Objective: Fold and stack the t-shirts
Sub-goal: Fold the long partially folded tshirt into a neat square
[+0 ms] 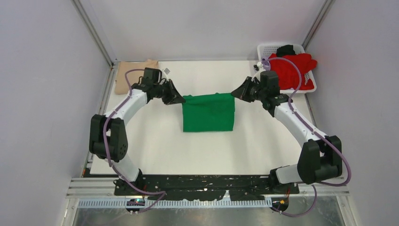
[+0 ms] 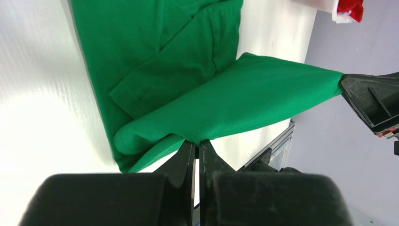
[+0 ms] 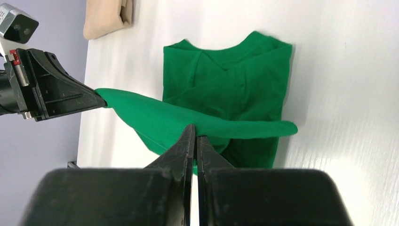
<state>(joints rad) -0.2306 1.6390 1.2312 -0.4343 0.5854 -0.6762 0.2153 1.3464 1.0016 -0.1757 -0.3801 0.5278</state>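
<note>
A bright green t-shirt [image 1: 208, 113] lies partly folded in the middle of the table. My left gripper [image 1: 180, 100] is shut on its far left corner and my right gripper [image 1: 235, 92] is shut on its far right corner. Together they hold that edge stretched and raised above the rest of the shirt. In the left wrist view my gripper [image 2: 197, 142] pinches the green cloth [image 2: 244, 99]. In the right wrist view my gripper [image 3: 195, 129] pinches it [image 3: 226, 89] too. A folded tan t-shirt [image 1: 134, 73] lies at the far left. A red t-shirt [image 1: 294, 68] hangs out of the basket.
A white lattice basket [image 1: 268, 48] stands at the far right corner, with a black garment [image 1: 285, 49] inside. The tan shirt also shows in the right wrist view [image 3: 106, 16]. Grey walls close in the table on three sides.
</note>
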